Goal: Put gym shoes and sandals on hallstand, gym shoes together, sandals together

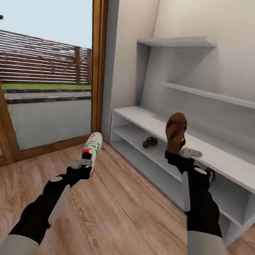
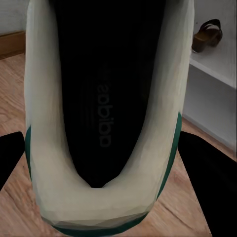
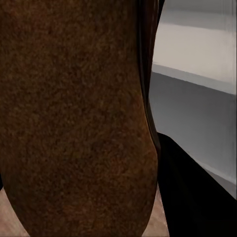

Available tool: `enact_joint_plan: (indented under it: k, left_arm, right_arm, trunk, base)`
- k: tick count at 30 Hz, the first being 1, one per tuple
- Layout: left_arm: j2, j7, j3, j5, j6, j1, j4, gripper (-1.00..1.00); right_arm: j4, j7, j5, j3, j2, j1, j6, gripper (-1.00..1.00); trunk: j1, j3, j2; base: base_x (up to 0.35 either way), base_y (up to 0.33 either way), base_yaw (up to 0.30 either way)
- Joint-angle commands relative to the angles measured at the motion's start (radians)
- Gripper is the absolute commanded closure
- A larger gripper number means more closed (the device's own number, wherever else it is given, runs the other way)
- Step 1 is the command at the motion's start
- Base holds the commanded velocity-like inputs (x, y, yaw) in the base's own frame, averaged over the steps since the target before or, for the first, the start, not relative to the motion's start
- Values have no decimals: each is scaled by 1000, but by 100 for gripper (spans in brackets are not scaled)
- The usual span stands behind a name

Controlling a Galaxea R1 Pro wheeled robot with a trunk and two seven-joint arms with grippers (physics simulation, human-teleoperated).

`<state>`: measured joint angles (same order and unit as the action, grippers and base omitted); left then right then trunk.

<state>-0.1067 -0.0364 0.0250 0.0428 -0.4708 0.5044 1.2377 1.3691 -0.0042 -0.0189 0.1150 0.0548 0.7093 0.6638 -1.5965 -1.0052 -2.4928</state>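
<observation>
The left gripper (image 1: 83,164) fingers clamp a gym shoe (image 1: 92,148) above the corridor floor (image 1: 122,209); the right gripper (image 1: 185,155) fingers grip a sandal (image 1: 175,132) — held upright before the hallstand (image 1: 229,162), whose upper open shelf level holds the second sandal (image 1: 150,142).

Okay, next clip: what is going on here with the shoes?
The robot faces the pale grey-white hallstand with a shoe in each gripper. The left gripper holds a white gym shoe with green stripes above the wood-plank corridor floor. The right gripper holds a dark brown leather sandal upright in front of the stand's flat top. A second brown sandal already lies on the upper open shelf.
</observation>
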Motion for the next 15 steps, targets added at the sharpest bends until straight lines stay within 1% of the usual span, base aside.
enact_joint_plan:
  k: [1, 5, 7, 11, 15]
  left_arm:
    - [-1, -5, 3, 5, -6, 0, 2, 100]
    - [-1, -5, 3, 4, -6, 0, 2, 100]
    - [-1, -5, 3, 4, -6, 0, 2, 100]
    - [-1, -5, 3, 3, -6, 0, 2, 100]
    - [-1, -4, 3, 3, -6, 0, 2, 100]
  right_arm:
    - [1, -2, 0, 1, 1, 1, 5, 100]
    - [1, -2, 0, 1, 1, 1, 5, 100]
    - [1, -2, 0, 1, 1, 1, 5, 100]
    - [1, -2, 0, 1, 0, 1, 5, 100]
    - [1, -2, 0, 1, 1, 1, 5, 100]
  trunk:
    - [0, -1, 0]
    - [0, -1, 0]
    - [0, -1, 0]
    - [0, -1, 0]
    - [0, -1, 0]
  base:
    - [0, 0, -292]
    - [0, 25, -292]
    - [0, 173, -293]
    - [0, 252, -293]
    - [0, 77, -293]
